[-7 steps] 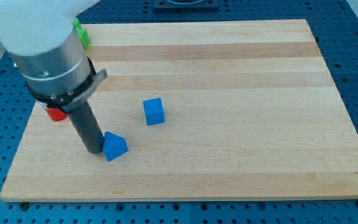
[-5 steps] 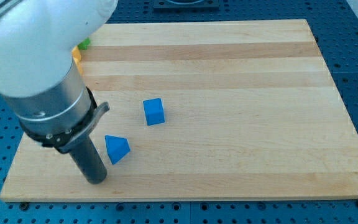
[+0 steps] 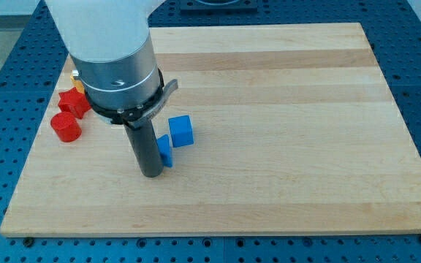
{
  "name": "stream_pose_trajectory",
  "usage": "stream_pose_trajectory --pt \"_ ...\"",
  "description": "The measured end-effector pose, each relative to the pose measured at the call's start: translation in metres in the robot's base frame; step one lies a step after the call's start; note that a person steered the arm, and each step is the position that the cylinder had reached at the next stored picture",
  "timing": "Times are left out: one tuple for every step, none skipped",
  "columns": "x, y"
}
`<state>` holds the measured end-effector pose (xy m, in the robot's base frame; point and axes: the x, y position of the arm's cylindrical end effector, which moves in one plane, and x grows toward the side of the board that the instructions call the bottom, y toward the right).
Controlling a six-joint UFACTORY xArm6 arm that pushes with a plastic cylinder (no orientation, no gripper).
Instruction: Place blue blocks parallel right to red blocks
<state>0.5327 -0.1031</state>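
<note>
A: Where do we have my tip point(image 3: 150, 173)?
B: On the desk point(image 3: 283, 146), touching the half-hidden blue block point(image 3: 165, 149); the blue cube point(image 3: 181, 131) sits just up-right. We carry no hand.
A: The reds?
B: Red cylinder point(image 3: 66, 126) and red block point(image 3: 72, 102) at the view's left edge.

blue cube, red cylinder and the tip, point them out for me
blue cube point(image 3: 181, 130), camera view, on its front face
red cylinder point(image 3: 66, 126), camera view, on its top face
my tip point(image 3: 150, 174), camera view, at the rod's very end, beside the half-hidden blue block
</note>
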Motion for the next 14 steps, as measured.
stream_pose_trajectory --pt "-0.008 0.003" --pt "-0.026 0.02" --pt "-0.039 0.048" --pt "-0.051 0.077" --pt "-0.065 0.095" --pt "-0.072 0.095" --pt "-0.073 0.095" --pt "-0.083 0.111" --pt "-0.097 0.122" --pt "-0.097 0.114" --pt "-0.096 0.094" --pt "-0.096 0.072" --pt "-0.096 0.059" --pt "-0.099 0.059"
